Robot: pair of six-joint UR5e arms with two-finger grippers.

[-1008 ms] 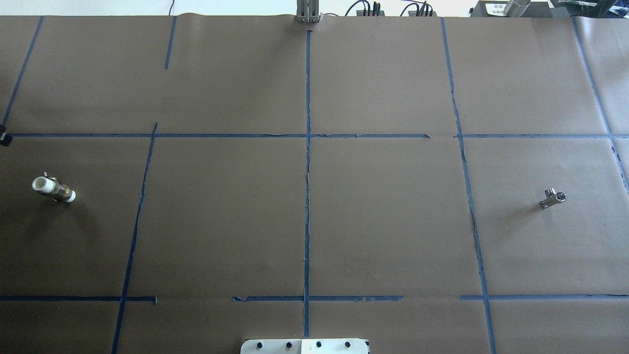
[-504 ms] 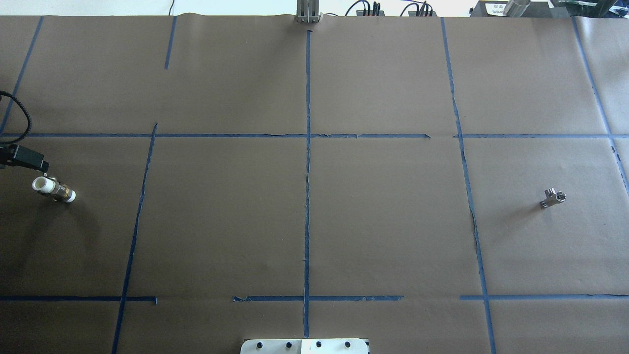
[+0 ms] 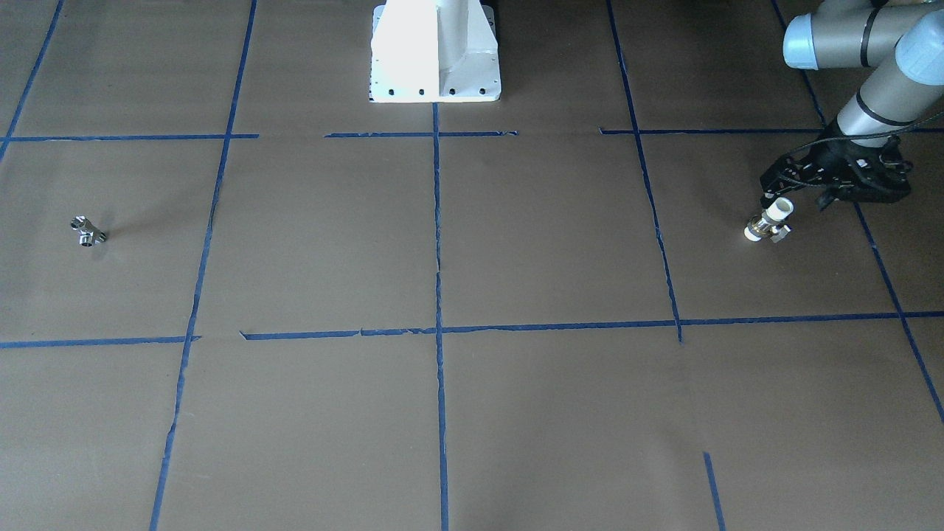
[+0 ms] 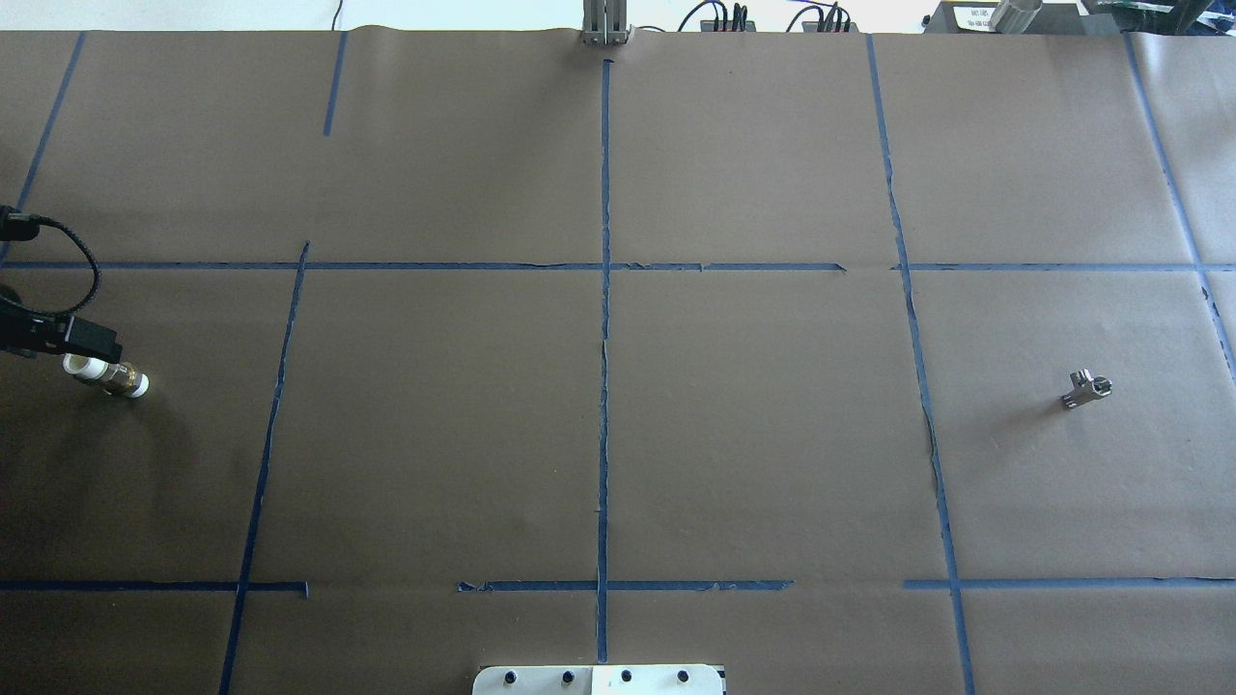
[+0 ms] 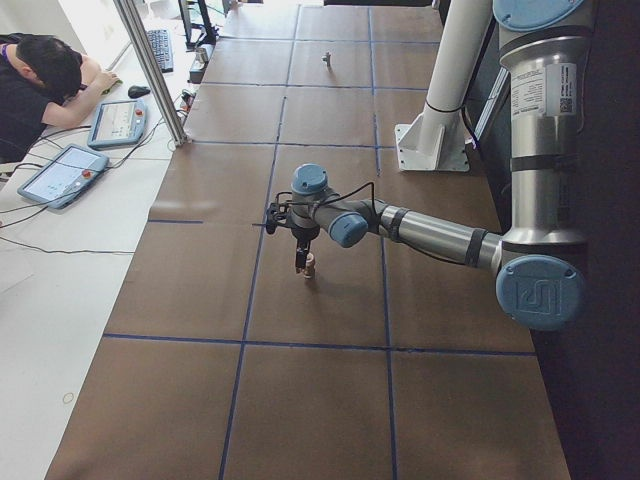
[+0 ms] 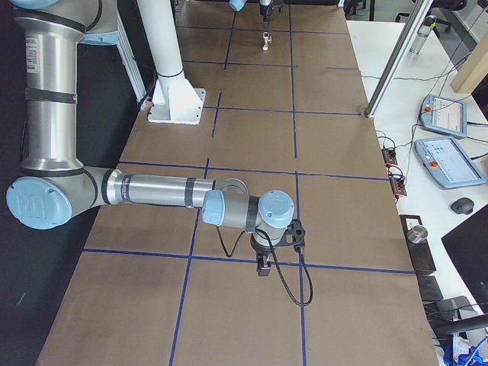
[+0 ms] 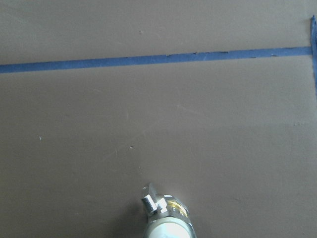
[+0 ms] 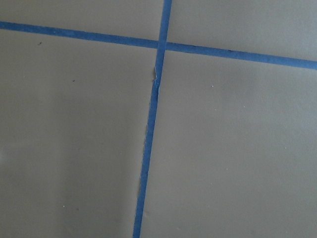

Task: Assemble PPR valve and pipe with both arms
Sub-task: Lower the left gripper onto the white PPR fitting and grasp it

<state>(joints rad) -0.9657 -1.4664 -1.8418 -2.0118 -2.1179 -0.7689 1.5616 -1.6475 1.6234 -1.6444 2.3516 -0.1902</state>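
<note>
no readable text, labels, numbers or signs

The left arm (image 5: 440,235) and right arm (image 6: 152,191) are grey metal tubes with round light-blue joint caps (image 5: 538,293), the big ones embossed with a logo. Each thick column carries a white printed label (image 5: 545,92). A thin black cable (image 4: 96,275) loops at the wrist. The left claw (image 5: 300,262) and right claw (image 6: 264,268) are black. The white pedestal (image 3: 435,51) has dark bolt holes along its foot.
</note>
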